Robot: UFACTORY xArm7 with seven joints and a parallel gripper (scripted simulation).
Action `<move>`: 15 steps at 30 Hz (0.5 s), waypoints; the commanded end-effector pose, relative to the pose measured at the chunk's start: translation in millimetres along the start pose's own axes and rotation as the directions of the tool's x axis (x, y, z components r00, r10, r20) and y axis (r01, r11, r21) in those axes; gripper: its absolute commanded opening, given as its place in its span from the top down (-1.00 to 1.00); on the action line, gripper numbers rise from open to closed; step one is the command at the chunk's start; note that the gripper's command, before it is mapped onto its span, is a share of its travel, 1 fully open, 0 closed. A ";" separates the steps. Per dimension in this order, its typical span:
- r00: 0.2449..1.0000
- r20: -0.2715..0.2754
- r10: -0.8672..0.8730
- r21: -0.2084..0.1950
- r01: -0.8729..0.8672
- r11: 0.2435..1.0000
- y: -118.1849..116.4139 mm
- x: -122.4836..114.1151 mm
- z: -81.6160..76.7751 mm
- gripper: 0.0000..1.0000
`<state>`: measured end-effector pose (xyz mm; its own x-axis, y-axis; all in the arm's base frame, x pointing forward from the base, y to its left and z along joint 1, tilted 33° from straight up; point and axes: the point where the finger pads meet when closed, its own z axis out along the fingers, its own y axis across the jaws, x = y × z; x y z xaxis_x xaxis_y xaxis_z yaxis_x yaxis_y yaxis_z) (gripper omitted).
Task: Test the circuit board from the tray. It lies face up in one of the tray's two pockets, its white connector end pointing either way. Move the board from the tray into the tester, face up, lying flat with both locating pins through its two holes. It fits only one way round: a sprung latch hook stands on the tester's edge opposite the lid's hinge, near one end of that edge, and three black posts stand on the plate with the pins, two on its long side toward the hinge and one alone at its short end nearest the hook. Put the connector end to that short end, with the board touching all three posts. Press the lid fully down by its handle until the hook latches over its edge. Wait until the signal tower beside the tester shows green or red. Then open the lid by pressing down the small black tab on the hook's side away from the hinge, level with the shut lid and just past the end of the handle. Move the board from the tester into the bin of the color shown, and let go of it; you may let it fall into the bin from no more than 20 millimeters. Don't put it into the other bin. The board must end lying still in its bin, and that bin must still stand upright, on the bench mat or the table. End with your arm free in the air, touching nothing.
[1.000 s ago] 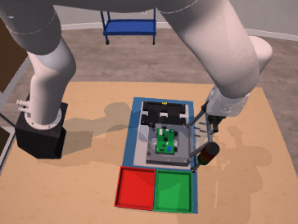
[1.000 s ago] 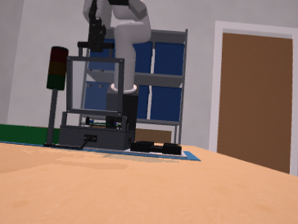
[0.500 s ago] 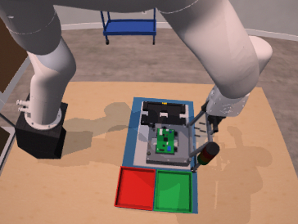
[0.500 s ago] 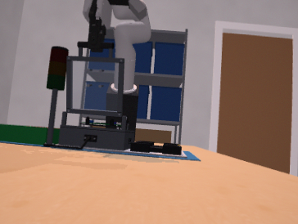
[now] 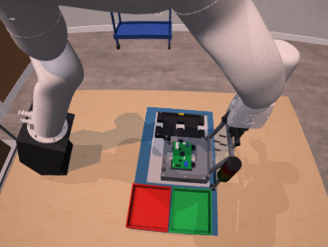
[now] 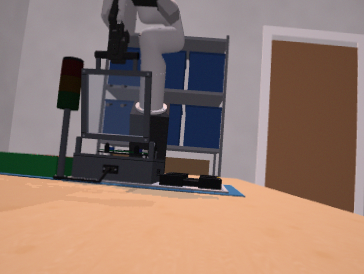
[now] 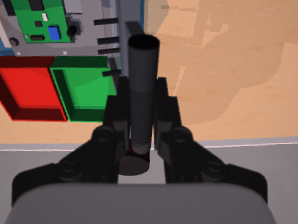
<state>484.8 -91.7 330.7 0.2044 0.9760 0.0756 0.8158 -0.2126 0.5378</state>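
The green circuit board [image 5: 183, 155] lies face up on the plate of the grey tester [image 5: 185, 171]; it also shows in the wrist view [image 7: 42, 20]. The tester's lid [image 6: 116, 105] stands open and upright. My gripper [image 7: 142, 92] is shut on the lid's dark round handle [image 7: 142, 85] at the lid's top edge, also seen in the side view [image 6: 117, 50]. The signal tower [image 6: 70, 89] beside the tester shows no bright light. The black tray [image 5: 180, 123] lies behind the tester with both pockets empty.
A red bin [image 5: 150, 207] and a green bin [image 5: 191, 211] stand side by side in front of the tester on the blue mat. The arm's black base [image 5: 42, 149] sits at the table's left. Shelves and a blue cart stand beyond the table.
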 end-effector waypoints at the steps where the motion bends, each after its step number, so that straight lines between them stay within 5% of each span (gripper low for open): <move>1: 1.000 -0.001 0.000 -0.003 0.000 1.000 1.2 0.1 -1.1 1.00; 15: 1.000 -0.001 0.000 -0.003 0.000 1.000 -4.4 0.1 -2.3 1.00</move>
<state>482.9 -91.2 330.1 0.2044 0.9760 0.0758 0.8152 -0.2125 0.5388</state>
